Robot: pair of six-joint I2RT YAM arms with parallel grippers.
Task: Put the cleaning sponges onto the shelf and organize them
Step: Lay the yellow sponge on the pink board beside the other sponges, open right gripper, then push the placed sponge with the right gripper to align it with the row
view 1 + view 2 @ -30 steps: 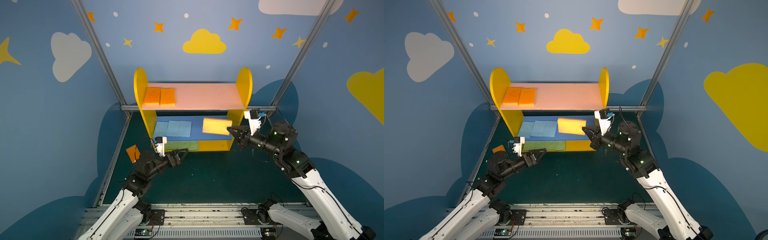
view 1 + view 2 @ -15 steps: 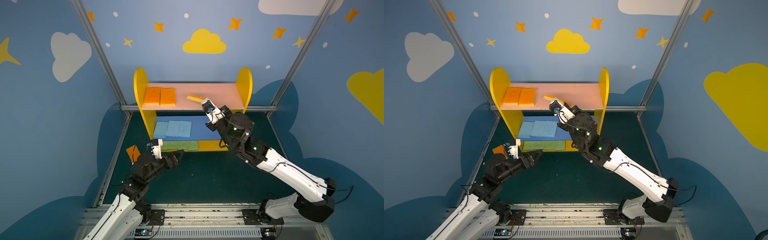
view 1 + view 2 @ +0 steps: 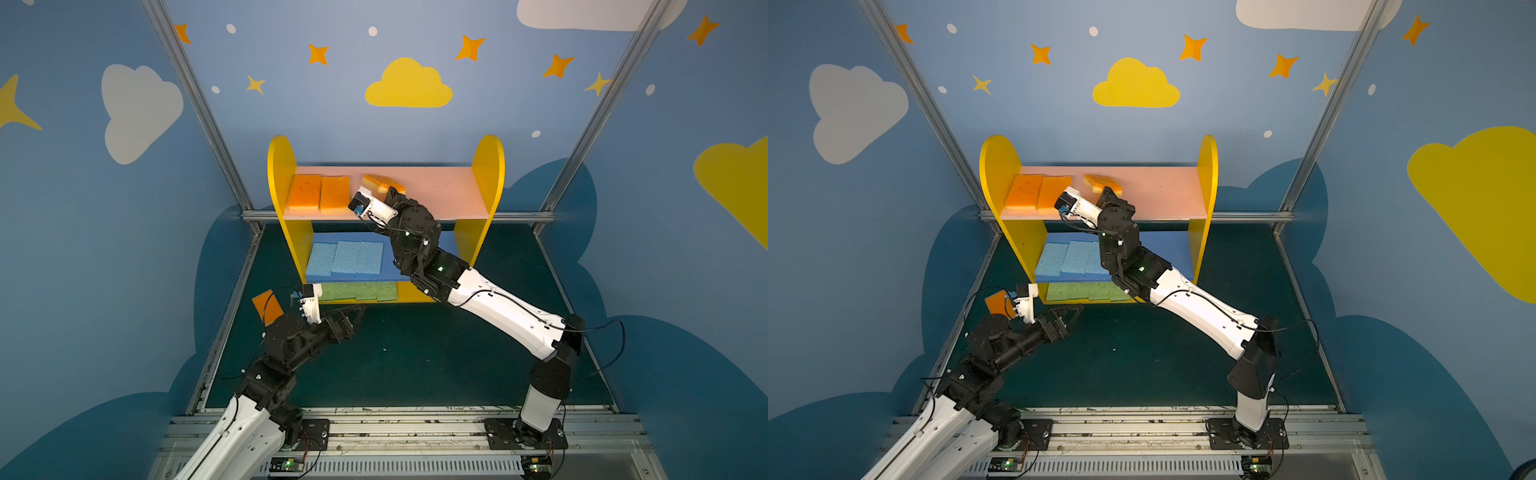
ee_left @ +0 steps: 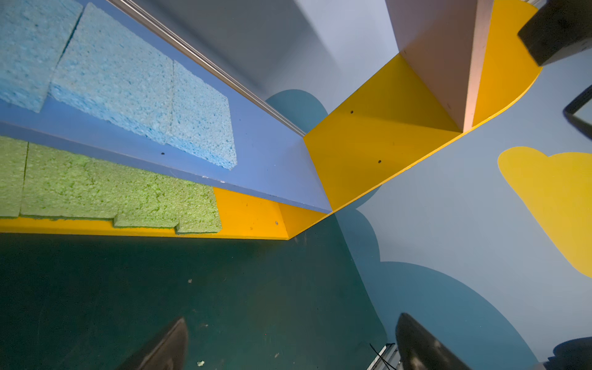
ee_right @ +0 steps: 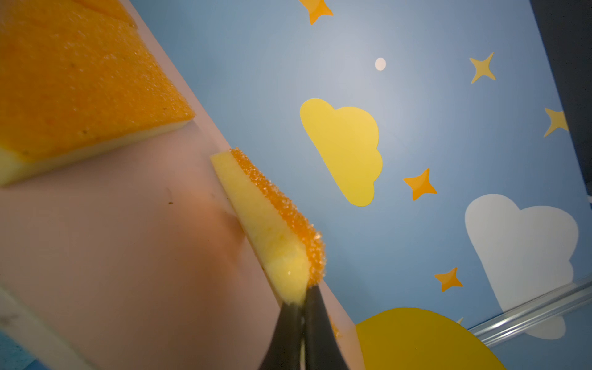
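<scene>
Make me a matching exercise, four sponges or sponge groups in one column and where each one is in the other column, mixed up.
1 light blue sponges
2 green sponges
3 sponge in right gripper
4 lone orange sponge

A outside the shelf
B over the pink board
C on the yellow board
D on the blue board

Pairs: 1-D, 2-C, 3-B, 4-A

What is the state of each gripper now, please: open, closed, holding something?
Left gripper: open, holding nothing.
Right gripper: closed on an orange and yellow sponge.
</scene>
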